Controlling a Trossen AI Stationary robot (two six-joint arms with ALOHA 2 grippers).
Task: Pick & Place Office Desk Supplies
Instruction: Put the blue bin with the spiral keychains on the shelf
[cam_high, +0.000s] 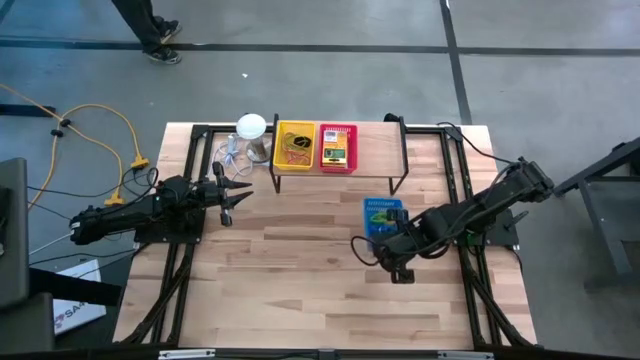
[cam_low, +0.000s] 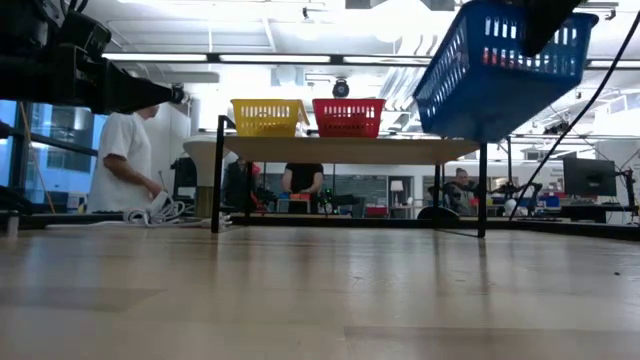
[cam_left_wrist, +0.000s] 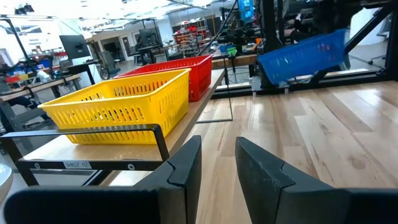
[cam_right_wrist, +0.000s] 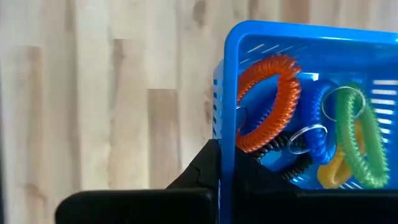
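A blue slotted basket (cam_high: 383, 215) holds several coiled rings: orange (cam_right_wrist: 273, 99), green (cam_right_wrist: 357, 143), blue and yellow, with metal key rings. My right gripper (cam_high: 396, 246) is shut on the basket, which hangs tilted above the table in the low view (cam_low: 500, 65). A yellow basket (cam_high: 294, 147) and a red basket (cam_high: 337, 147) stand on a black-framed shelf (cam_high: 400, 150) at the far side. My left gripper (cam_high: 235, 192) is open and empty, level, near the shelf's left end. Between its fingers (cam_left_wrist: 186, 168) the left wrist view shows bare wooden tabletop. My right gripper holds the blue basket by the rim of one side wall (cam_right_wrist: 227, 124), at the side nearest the table's front. One dark finger (cam_right_wrist: 202, 168) lies against the wall's outside. The other is hidden behind the wall. The basket is lifted clear of the table and tilted.
A white round-topped object (cam_high: 251, 127) with a cable stands at the shelf's left end. The red basket holds a small yellow-and-green box (cam_high: 335, 153). People stand in the room beyond the table (cam_low: 125, 160). Bare wooden tabletop (cam_high: 300, 290) lies toward the near edge.
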